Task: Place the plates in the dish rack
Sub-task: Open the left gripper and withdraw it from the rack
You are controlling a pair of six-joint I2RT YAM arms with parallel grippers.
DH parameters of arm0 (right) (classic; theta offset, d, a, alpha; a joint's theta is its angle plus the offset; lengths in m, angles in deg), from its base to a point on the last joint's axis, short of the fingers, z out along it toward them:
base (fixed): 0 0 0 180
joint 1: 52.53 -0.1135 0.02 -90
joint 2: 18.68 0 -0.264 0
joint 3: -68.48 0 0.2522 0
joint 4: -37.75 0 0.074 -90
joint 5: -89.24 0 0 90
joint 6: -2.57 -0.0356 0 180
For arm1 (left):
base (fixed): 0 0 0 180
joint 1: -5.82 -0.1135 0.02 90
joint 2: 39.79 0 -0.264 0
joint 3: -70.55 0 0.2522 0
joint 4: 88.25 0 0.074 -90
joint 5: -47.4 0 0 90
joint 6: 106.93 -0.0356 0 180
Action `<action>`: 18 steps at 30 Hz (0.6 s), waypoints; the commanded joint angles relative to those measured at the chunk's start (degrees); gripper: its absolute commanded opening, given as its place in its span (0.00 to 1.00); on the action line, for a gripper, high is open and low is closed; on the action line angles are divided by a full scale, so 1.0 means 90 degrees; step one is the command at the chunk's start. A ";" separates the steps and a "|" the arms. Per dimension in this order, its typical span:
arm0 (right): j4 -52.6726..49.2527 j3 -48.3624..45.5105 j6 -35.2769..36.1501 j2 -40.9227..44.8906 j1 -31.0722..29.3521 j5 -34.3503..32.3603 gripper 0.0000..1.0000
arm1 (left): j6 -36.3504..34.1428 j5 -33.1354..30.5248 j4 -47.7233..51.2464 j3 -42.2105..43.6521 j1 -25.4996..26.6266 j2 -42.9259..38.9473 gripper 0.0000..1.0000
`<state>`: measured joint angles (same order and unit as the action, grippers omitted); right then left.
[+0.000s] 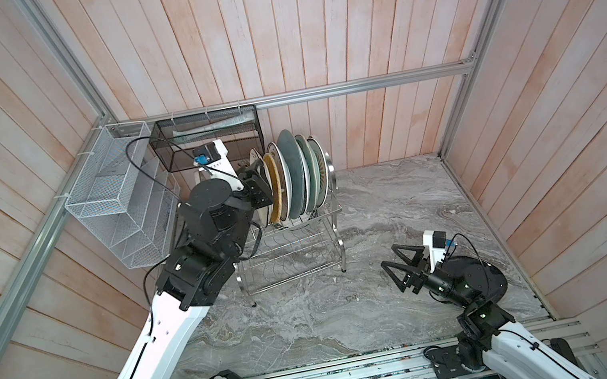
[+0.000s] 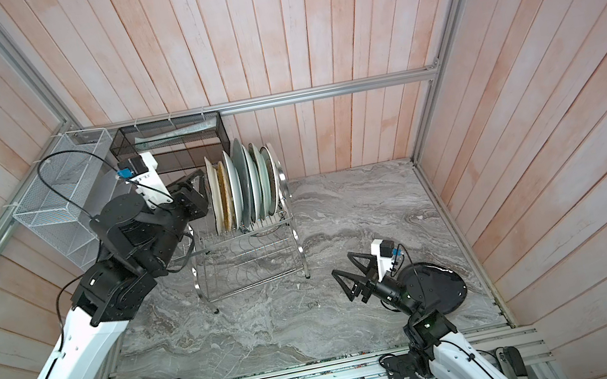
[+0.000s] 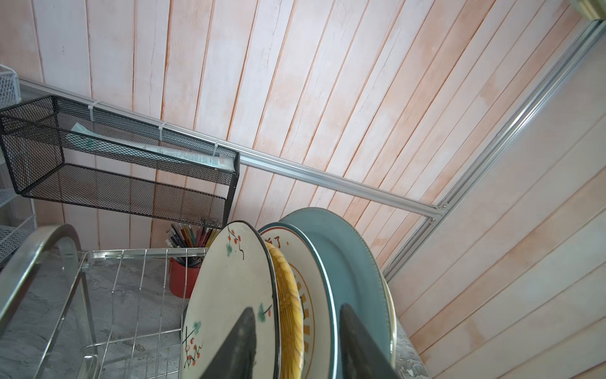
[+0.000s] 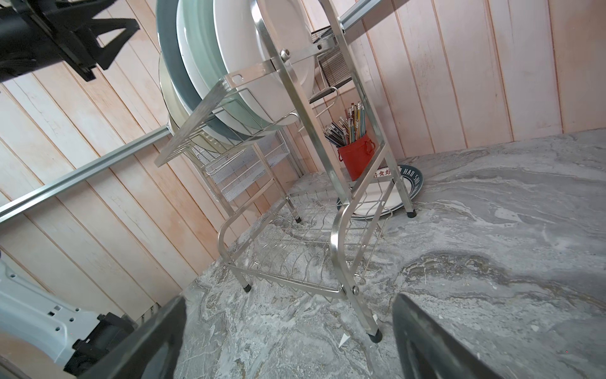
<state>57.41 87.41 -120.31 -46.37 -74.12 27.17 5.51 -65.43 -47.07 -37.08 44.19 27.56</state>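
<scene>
A row of plates (image 1: pixel 295 175) stands on edge in the top tier of the dish rack (image 4: pixel 337 229), upper centre in both top views. The left gripper (image 3: pixel 296 308) sits at the row's left end. Its fingers are partly parted around the rims of the yellow disc (image 3: pixel 288 288) and its neighbours, clamping none of them. The right gripper (image 1: pixel 388 255), lower right, hangs wide open and empty above the table (image 1: pixel 296 326). A black plate (image 2: pixel 437 285) lies flat just to its right.
</scene>
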 commanded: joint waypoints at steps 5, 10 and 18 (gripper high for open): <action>-0.0114 0.0078 0.0216 0.0034 -0.0033 -0.0244 0.98 | -0.0287 0.1247 0.0221 0.0766 0.0004 -0.1420 0.49; -0.0179 0.0136 0.0159 0.0138 -0.0024 -0.0270 0.98 | -0.0722 0.2474 0.0736 0.1632 0.0004 -0.2553 0.57; -0.1216 0.0717 0.0102 0.0287 -0.0024 -0.0468 0.98 | -0.1167 0.5385 0.0663 0.3785 0.0004 -0.4124 0.80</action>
<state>51.25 90.58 -119.31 -44.81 -74.14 24.70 -2.89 -30.13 -41.69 -7.97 44.19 -7.41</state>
